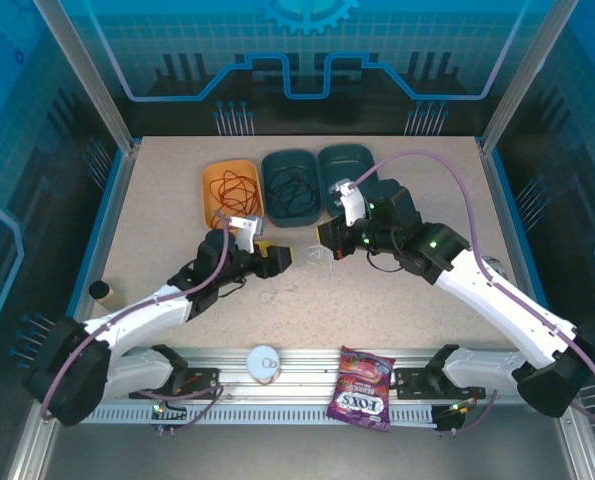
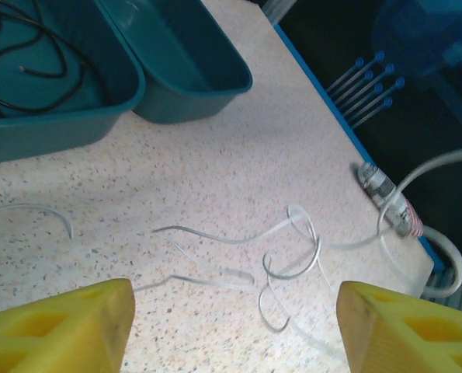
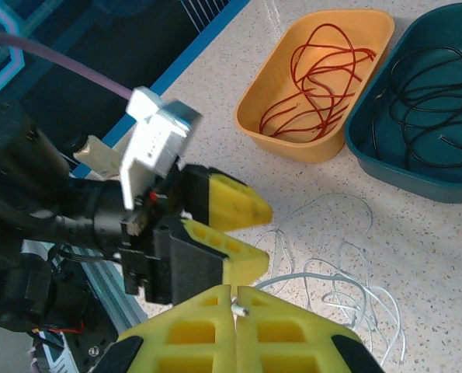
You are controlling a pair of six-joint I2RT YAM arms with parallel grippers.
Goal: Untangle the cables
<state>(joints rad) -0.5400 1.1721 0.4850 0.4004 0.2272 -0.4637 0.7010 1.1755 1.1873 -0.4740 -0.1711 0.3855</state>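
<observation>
Sorted by colour, by the look of it: red cables [image 1: 233, 190] coiled in the orange bin [image 1: 229, 162], black cables [image 1: 291, 190] in the teal bin [image 1: 289, 153] beside it, and a second teal bin [image 1: 362, 160] bare inside, probably meant for the last colour. Hanging from the right tool, between the two arms and just short of the bins: the white cables [image 2: 293, 273], thin and looped over one another. Right tool [image 3: 234, 299] pressed fully together, a white strand end seemingly nipped at the seam of its pads, presumably to anchor one wire and let the others be teased away. Left tool [image 2: 234, 307] parted wide, gripping nothing, poised low with the tangle hanging between its yellow fingers [image 2: 67, 330], likely lined up to pinch a neighbouring strand. Facing each other across the knot, tips near but apart, well set for pulling in opposite directions.
</observation>
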